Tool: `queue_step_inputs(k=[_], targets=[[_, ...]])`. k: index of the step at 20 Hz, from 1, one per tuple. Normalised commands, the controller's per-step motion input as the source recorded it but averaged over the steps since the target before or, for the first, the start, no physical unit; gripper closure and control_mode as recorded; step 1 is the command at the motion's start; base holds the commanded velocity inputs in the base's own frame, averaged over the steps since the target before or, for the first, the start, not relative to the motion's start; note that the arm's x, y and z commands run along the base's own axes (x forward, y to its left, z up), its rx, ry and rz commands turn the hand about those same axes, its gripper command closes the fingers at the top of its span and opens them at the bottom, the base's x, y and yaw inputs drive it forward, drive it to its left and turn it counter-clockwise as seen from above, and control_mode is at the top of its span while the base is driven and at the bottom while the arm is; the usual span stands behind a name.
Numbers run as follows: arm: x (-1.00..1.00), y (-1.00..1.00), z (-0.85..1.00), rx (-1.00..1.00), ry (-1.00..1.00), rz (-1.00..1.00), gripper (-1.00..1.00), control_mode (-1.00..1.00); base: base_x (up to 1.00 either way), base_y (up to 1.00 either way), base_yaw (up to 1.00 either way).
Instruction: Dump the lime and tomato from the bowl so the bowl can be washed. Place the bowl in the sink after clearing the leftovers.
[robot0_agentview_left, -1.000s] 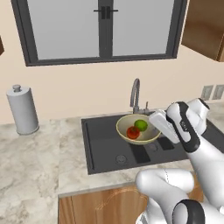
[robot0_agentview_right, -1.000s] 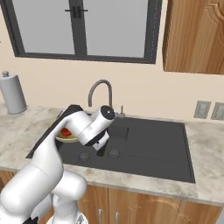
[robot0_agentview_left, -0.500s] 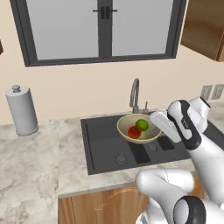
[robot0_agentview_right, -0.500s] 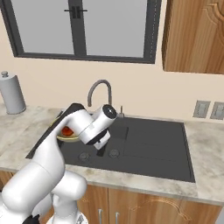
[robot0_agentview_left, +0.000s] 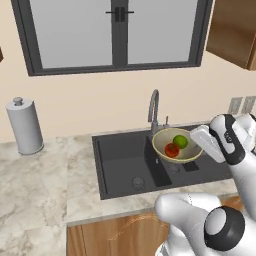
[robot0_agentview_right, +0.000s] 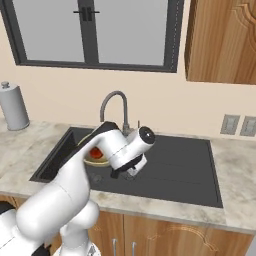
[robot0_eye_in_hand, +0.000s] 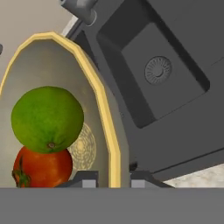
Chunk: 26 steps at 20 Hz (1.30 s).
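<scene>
Bowl (robot0_agentview_left: 176, 148) hung in the air above the sink (robot0_agentview_left: 120, 160), just in front of the base of the grey faucet (robot0_agentview_left: 153, 111), gripped by its right-hand rim. The gripper (robot0_eye_in_hand: 113, 178) was closed narrowly on that rim: in the hand view one dark fingertip sat inside the bowl's wall and the other outside it, with the yellowish edge pinched between them. From the left base view the gripper (robot0_agentview_left: 201, 141) met the bowl at its near right side, and the bowl looked roughly level, though its exact tilt was hard to judge from that angle.

Both fruits lay inside the bowl. The lime (robot0_agentview_left: 180, 141) rested toward the back right of the hollow and the tomato (robot0_agentview_left: 171, 150) toward the front left, the two touching. In the hand view the lime (robot0_eye_in_hand: 47, 119) lay against the tomato (robot0_eye_in_hand: 42, 169) and partly covered it, both pressed to the bowl's inner wall (robot0_eye_in_hand: 78, 87).

The sink was dark and set into a pale marbled desk (robot0_agentview_left: 35, 185); its deep basin with a round drain (robot0_agentview_left: 138, 182) lay to the left of the bowl. In the right base view the white arm hid most of the bowl (robot0_agentview_right: 98, 160); a bit of the tomato (robot0_agentview_right: 93, 152) and a strip of rim were visible beside the faucet (robot0_agentview_right: 113, 106). A paper towel roll (robot0_agentview_left: 24, 126) stood on the desk well to the left of the sink, below the window (robot0_agentview_left: 115, 35).
</scene>
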Motion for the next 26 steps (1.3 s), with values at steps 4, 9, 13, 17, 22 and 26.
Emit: queue_step_inputs(k=[4,9,13,17,22,26], targets=[[0.31,-0.86,-0.07,-0.01,-0.08,0.00,1.00,-1.00,0.00,0.00,0.00],[0.65,-0.38,-0.03,-0.05,-0.07,0.00,1.00,-1.00,0.00,0.00,0.00],[0.54,-0.31,-0.17,-0.07,0.00,-0.04,1.00,-1.00,0.00,0.00,0.00],[0.37,-0.34,-0.07,-0.08,0.00,-0.05,1.00,-1.00,0.00,0.00,0.00],[0.11,-0.03,-0.16,-0.19,-0.02,-0.02,1.00,-1.00,0.00,0.00,0.00],[0.00,0.00,-0.24,-0.22,-0.01,0.00,1.00,-1.00,0.00,0.00,0.00]])
